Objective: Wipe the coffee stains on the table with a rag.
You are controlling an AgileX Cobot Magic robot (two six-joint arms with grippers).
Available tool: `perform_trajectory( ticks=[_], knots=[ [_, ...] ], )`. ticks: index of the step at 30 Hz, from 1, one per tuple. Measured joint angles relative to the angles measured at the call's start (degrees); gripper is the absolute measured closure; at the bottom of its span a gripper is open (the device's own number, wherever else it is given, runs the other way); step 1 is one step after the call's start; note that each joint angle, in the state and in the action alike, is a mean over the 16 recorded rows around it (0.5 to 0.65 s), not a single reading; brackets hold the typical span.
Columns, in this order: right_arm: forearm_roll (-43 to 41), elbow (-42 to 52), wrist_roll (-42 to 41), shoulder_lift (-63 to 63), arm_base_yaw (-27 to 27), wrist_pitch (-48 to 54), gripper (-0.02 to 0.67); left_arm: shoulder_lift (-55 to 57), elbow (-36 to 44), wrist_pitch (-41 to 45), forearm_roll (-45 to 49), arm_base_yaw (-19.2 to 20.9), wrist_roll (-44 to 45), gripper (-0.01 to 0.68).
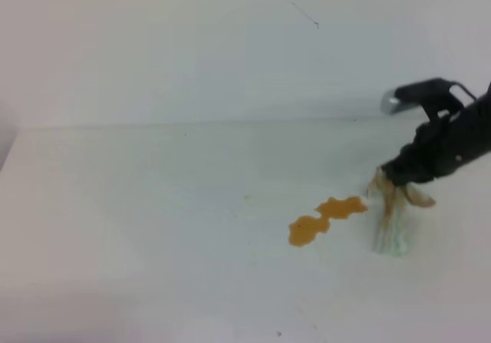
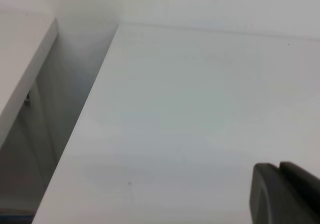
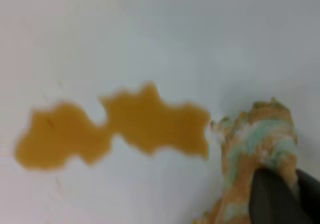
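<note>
The coffee stains (image 1: 326, 219) are two joined orange-brown blotches on the white table (image 1: 153, 205), right of centre. Just to their right my right gripper (image 1: 396, 180) comes down from the right and is shut on the rag (image 1: 393, 216), whose tan and pale green folds hang from the jaws down to the table. In the right wrist view the rag (image 3: 255, 144) lies bunched beside the right end of the stains (image 3: 125, 129), with a dark finger (image 3: 277, 196) pressed on it. Only two dark fingers (image 2: 285, 196) of my left gripper show, low over bare table (image 2: 200, 108).
The table's straight far edge meets a white wall bearing a thin dark scratch (image 1: 305, 13). A tiny speck (image 1: 246, 199) lies left of the stains. In the left wrist view the table's left edge drops into a gap beside another white surface (image 2: 25, 68).
</note>
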Motion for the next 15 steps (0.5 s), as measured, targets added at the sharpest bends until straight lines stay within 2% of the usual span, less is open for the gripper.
perform_trajectory(
  ticks=[8, 15],
  knots=[
    [6.24, -5.71, -2.20, 2.01, 0.04, 1.00, 0.618, 0.00, 0.00, 0.00, 0.00, 0.00, 0.00, 0.675],
    [10.14, -6.75, -3.93, 7.07, 0.41, 0.82, 0.619, -0.09, 0.13, -0.05, 0.00, 0.00, 0.00, 0.675]
  ],
)
